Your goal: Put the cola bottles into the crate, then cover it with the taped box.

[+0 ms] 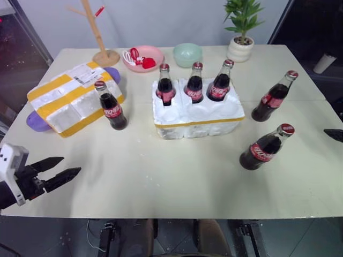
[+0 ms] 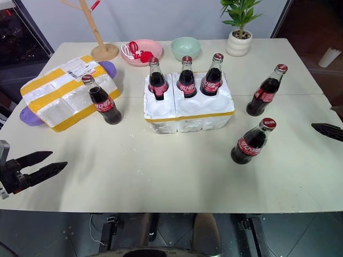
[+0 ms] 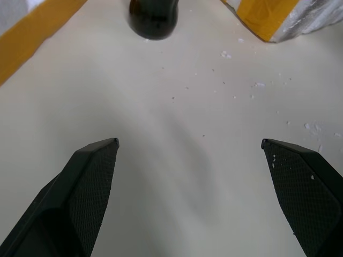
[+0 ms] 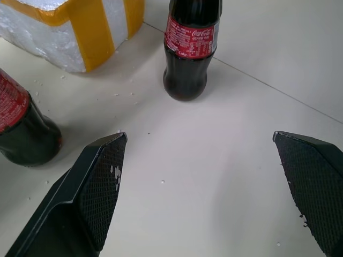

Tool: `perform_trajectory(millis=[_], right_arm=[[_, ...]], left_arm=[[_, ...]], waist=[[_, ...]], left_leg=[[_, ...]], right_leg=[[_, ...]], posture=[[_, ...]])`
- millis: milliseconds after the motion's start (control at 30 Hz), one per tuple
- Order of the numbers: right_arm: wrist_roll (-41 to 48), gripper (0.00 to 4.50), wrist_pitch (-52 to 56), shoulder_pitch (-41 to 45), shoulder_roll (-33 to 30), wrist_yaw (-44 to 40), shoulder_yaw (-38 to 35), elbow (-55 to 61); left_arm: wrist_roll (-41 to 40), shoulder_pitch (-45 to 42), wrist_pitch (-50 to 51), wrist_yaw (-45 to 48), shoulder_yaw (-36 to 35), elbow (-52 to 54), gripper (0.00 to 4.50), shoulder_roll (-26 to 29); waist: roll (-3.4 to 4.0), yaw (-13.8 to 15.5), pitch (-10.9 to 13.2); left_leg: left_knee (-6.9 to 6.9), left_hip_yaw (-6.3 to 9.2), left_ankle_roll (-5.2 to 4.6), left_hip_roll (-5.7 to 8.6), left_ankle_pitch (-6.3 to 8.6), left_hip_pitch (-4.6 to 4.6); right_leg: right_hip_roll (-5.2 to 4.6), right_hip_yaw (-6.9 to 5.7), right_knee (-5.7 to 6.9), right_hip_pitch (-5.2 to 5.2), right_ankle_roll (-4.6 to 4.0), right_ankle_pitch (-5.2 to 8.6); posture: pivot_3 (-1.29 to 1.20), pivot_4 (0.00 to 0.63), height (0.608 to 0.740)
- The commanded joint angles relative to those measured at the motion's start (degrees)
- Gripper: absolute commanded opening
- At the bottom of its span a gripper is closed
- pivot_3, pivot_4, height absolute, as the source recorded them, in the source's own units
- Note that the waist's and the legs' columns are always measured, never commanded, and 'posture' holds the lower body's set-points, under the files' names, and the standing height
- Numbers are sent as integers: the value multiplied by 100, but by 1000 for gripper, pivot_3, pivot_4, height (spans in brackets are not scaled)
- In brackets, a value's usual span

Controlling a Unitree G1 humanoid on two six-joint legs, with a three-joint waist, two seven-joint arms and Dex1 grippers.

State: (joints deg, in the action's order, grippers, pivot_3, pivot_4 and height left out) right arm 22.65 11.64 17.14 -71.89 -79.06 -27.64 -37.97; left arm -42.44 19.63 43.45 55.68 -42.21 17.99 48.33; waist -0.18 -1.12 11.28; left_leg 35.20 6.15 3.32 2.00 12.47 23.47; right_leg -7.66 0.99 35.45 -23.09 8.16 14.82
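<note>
The left gripper (image 1: 63, 166) hovers low over the near left edge of the table (image 1: 161, 176), at about 8 o'clock from the table's middle, its two black fingers spread wide with nothing between them. In the left wrist view those fingers (image 3: 88, 187) frame bare tabletop flecked with white foam crumbs, with the base of a bottle (image 3: 153, 19) ahead. The right gripper (image 2: 328, 130) reaches in at the right edge, at about 3 o'clock; the right wrist view shows its fingers (image 4: 96, 187) parted wide and empty, pointing toward two standing bottles.

From the left gripper outward, at about 1 o'clock, one cola bottle (image 1: 111, 106) stands upright on the table just beside the taped box (image 1: 69, 96), which lies at 10 o'clock on the table, tilted on a purple object (image 1: 36, 122) beneath it, shipping label up.

The crate (image 1: 197, 120) sits near the table's middle, a yellow band around its side. Three cola bottles stand in its far row of wells: the left one (image 1: 165, 84), the middle one (image 1: 194, 83) and the right one (image 1: 220, 81). The near row of wells is open.

To the crate's right, at about 3 o'clock, two more bottles stand on the table: a farther one (image 1: 274, 96) and a nearer one (image 1: 266, 146), nearest the right gripper.

Along the far edge stand a wooden rack (image 1: 99, 37), a pink bowl (image 1: 143, 58) holding red and white items, a green bowl (image 1: 187, 54) and a potted plant (image 1: 242, 32).
</note>
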Motion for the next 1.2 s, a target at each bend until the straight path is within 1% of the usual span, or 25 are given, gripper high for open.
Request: perform_trajectory(millis=[33, 300, 500, 667, 733, 800, 833, 900, 933, 967, 1067, 1200], right_arm=[[58, 4500, -62, 12, 0, 45, -141, 25], [58, 4500, -143, -151, 104, 189, -183, 110], [144, 4500, -18, -225, 155, 241, -236, 166], [288, 4500, 341, 60, 33, 260, -248, 159], [469, 4500, 718, 306, -91, 196, -262, 386], [923, 4500, 1470, 683, -343, -46, -228, 1047], [1132, 4500, 1819, 800, -451, -179, -206, 1361], [1495, 4500, 2371, 903, -608, -417, -208, 1969], [1672, 4500, 2628, 950, -669, -487, -211, 2251], [1886, 4500, 2921, 1032, -735, -516, -194, 2536], [2364, 4500, 3523, 1217, -832, -481, -176, 3222], [2862, 4500, 4048, 1382, -735, -241, -246, 3891]], left_arm=[[20, -68, -102, -38, 19, 45, 4463, 38], [187, -308, -204, -159, 149, -89, 4463, 91], [111, -481, -142, -161, 151, -185, 4463, 119], [14, -838, -134, -193, 228, -193, 4463, 146], [-80, -1128, -82, -260, 287, -239, 4463, 144], [-186, -1768, 56, -518, 568, -395, 4463, 112], [-159, -2046, 67, -600, 737, -496, 4463, 87], [84, -2539, -65, -760, 1146, -765, 4463, -7], [247, -2772, -193, -852, 1349, -944, 4463, -75], [424, -3047, -324, -951, 1576, -1185, 4463, -163], [835, -3642, -674, -997, 2140, -1757, 4463, -359], [1262, -4236, -1069, -1029, 2627, -2471, 4463, -589]], waist=[[0, 1, 0], [0, -5, 0], [0, -3, -1], [0, -3, -1], [1, -4, -1], [10, 0, -2], [29, 2, 4], [41, 14, 4], [42, 20, 2], [32, 18, 1], [12, 24, 2], [4, 27, 7]], left_leg=[[0, 0, 0, 0, 0, 0], [1, -3, -1, 0, 0, -4], [5, -3, -1, 0, -1, -7], [8, -3, -1, 0, -1, -9], [11, -3, -1, 0, -1, -11], [13, -3, -1, 0, -1, -11], [16, -3, -1, 1, -2, -12], [29, -3, -1, 3, -2, -8], [28, 0, -1, 2, -1, -10], [26, 4, -1, 2, -1, -12], [23, 11, 0, 2, -1, -7], [37, 10, -1, 6, -1, -1]], right_leg=[[0, 0, 0, 0, 0, 0], [1, 4, 6, 2, 1, -1], [2, 5, 13, 3, 1, -1], [2, 6, 20, 4, 1, -1], [2, 7, 25, 3, 2, -1], [2, 8, 33, 2, 2, -1], [2, 9, 40, 2, 2, -1], [2, 12, 58, -5, 6, 0], [5, 11, 62, -4, 21, -2], [7, 10, 65, -2, 35, -4], [12, 6, 63, -3, 39, -6], [10, 8, 64, -4, 41, -8]], posture=[[0, 150, 739], [0, 150, 739], [0, 150, 739], [0, 150, 739], [0, 150, 739], [0, 150, 739], [0, 150, 739], [0, 150, 739], [0, 150, 739], [0, 150, 739], [0, 150, 739], [0, 150, 739]])
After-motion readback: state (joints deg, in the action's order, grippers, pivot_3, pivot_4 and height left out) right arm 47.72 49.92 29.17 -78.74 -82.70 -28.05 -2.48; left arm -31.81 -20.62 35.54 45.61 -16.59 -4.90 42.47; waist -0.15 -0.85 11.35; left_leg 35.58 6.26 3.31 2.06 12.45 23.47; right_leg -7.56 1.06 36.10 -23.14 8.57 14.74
